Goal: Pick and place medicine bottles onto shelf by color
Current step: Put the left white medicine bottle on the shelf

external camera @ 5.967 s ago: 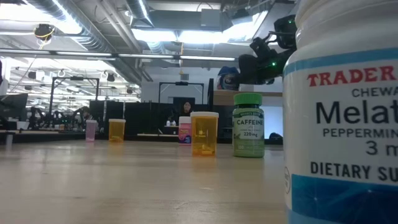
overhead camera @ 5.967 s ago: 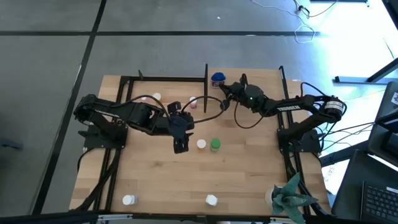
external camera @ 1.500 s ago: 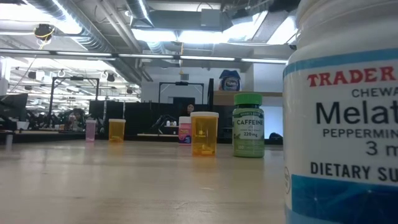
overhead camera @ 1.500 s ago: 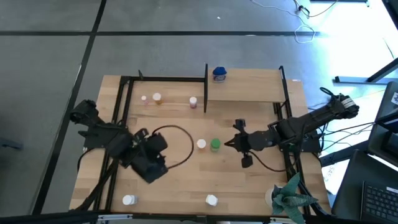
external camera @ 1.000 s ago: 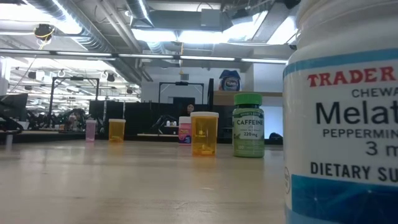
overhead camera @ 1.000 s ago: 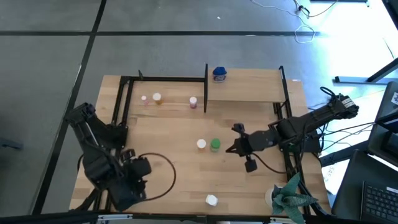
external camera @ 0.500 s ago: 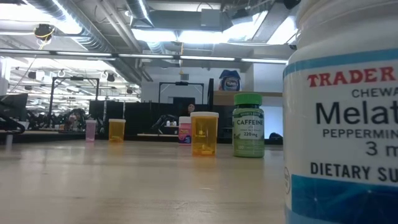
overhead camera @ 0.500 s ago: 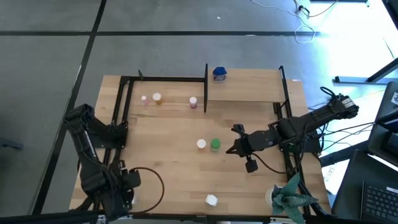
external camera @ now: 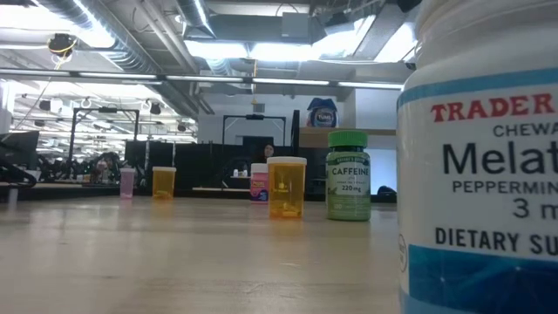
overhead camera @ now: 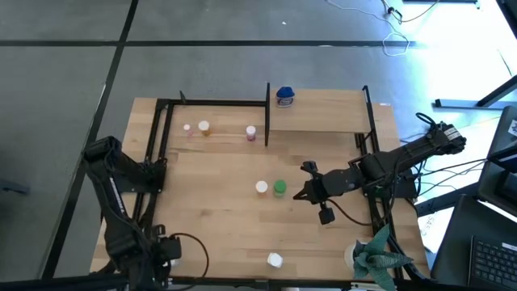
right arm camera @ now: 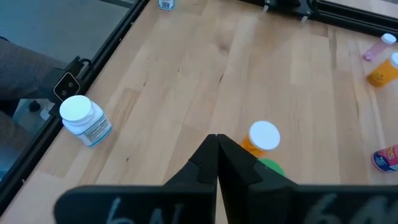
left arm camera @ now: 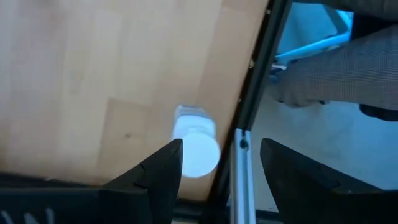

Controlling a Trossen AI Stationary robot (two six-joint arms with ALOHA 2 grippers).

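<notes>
My left gripper [overhead camera: 161, 255] hangs open over the table's near-left corner. In its wrist view a white bottle [left arm camera: 194, 146] stands on the wood just ahead of the open fingers, untouched. My right gripper [overhead camera: 304, 192] is shut and hovers just right of the green bottle [overhead camera: 279, 188] and the white-capped orange bottle [overhead camera: 262, 187]. Another white bottle [overhead camera: 275, 260] stands near the near edge. A blue bottle [overhead camera: 284, 96] stands on the shelf [overhead camera: 323, 113]. Two pink bottles [overhead camera: 251, 132] and an orange one [overhead camera: 203, 127] stand at the far left.
Black metal uprights and rails [overhead camera: 267, 113] frame the table's far half and sides. A green paper-like plant [overhead camera: 376, 259] sits at the near-right corner. In the left wrist view a black rail [left arm camera: 252, 106] runs along the table edge beside the white bottle.
My left arm has swung toward the table's near-left corner, and its gripper now covers the white bottle there in the high view. My right gripper has come from the blue bottle at the shelf to beside the green bottle. No bottle has moved.
</notes>
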